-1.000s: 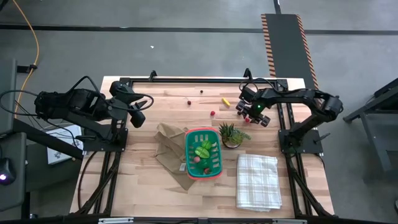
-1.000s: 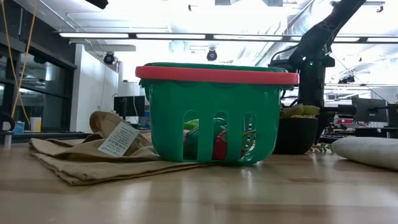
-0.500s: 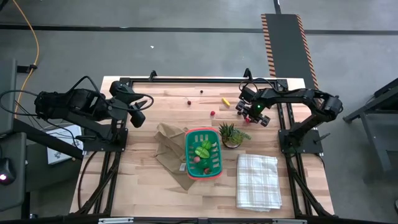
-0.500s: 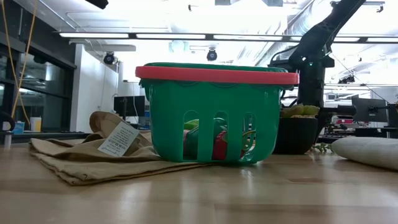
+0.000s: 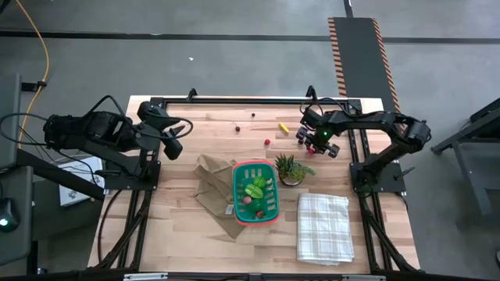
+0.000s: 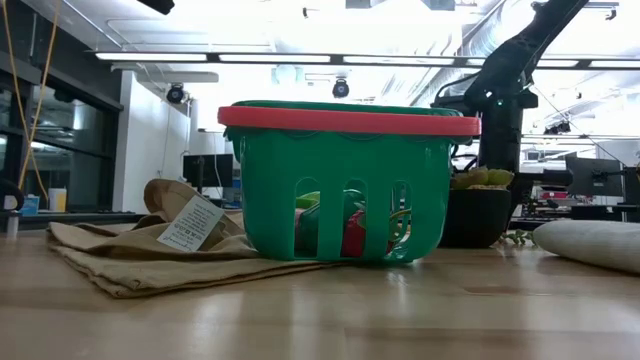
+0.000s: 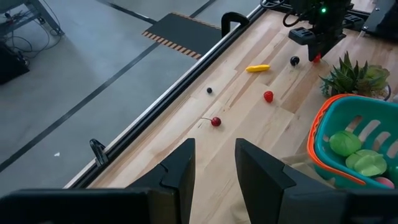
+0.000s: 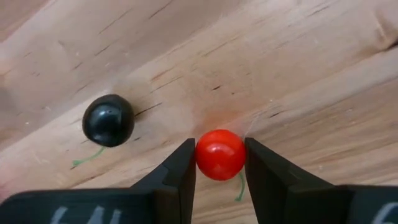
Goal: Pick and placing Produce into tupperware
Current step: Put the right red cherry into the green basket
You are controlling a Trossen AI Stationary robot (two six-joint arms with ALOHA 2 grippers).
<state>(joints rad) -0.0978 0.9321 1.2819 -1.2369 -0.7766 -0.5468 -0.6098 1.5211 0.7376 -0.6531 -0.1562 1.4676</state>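
Note:
The teal tupperware (image 5: 255, 193) with an orange rim stands mid-table on a brown bag and holds green and red produce. Loose produce lies on the far half of the table: a cherry (image 7: 215, 121), a small dark berry (image 7: 209, 90), a yellow piece (image 7: 257, 68) and a red ball (image 7: 268, 96). My right gripper (image 5: 311, 140) points down at the far right, shut on another red ball (image 8: 220, 154), with a dark berry (image 8: 109, 119) lying beside it. My left gripper (image 7: 214, 168) hangs open and empty above the table's far left. My right gripper pinches the small red ball by its two opposite sides (image 8: 200, 155) between its two fingers. The fingers come from above, pointing down. The ball sits on the wooden table top between them.
A spiky potted plant (image 5: 291, 168) stands just right of the tupperware, close to my right gripper. A white checked cloth (image 5: 323, 226) lies near the front right. The brown cloth bag (image 5: 211, 179) spreads left of the tupperware. A black rail (image 5: 250, 100) runs along the far edge.

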